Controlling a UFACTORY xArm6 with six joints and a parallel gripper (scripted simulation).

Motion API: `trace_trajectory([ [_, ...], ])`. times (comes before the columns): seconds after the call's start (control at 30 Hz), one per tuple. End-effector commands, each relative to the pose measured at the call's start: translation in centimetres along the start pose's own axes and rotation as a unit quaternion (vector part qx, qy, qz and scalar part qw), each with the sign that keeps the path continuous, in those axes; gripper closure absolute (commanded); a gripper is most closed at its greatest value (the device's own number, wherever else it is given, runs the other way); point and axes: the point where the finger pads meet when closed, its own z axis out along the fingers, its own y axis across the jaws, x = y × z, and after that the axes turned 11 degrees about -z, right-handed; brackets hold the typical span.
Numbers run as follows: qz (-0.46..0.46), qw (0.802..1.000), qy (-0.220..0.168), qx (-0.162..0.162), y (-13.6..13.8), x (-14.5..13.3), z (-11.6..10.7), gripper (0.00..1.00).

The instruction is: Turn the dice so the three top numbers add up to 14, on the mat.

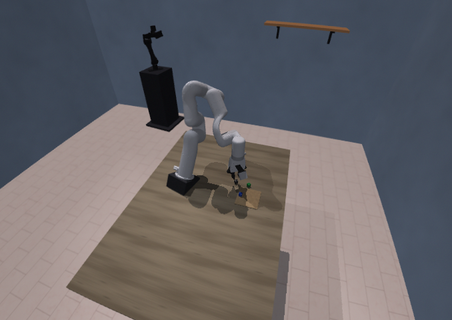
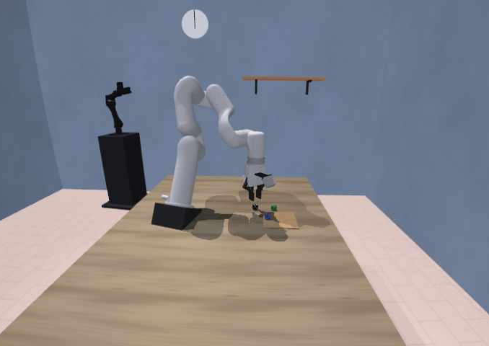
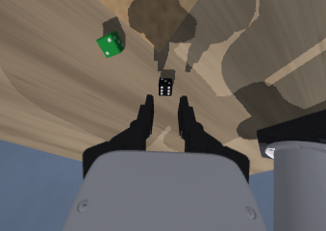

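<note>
Dice (image 1: 248, 185) (image 2: 273, 207) (image 3: 111, 44): three, one seemingly matted.

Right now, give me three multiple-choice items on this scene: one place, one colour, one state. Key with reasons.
1. Where is the blue die?
A) on the mat
B) on the wall shelf
C) in the hand

2. Colour of the die nearest the hand?
A) green
B) black
C) blue

3. State of the hand?
A) shut on a die
B) fingers touching
C) fingers apart, nothing held

1 A: exterior view shows it at the mat's left part.
2 B: wrist view shows the black die just past the fingertips.
3 C: wrist view shows a gap between them.
</note>
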Motion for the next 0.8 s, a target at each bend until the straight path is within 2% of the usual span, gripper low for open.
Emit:
trace_trajectory([
  [0.0, -0.001, 1.000, 0.001, 0.001, -0.1, 0.1, 0.8, 0.64],
  [0.33, -0.001, 1.000, 0.001, 0.001, -0.2, 0.1, 2.0, 0.64],
  [0.77, -0.001, 1.000, 0.001, 0.001, -0.2, 0.1, 2.4, 0.64],
])
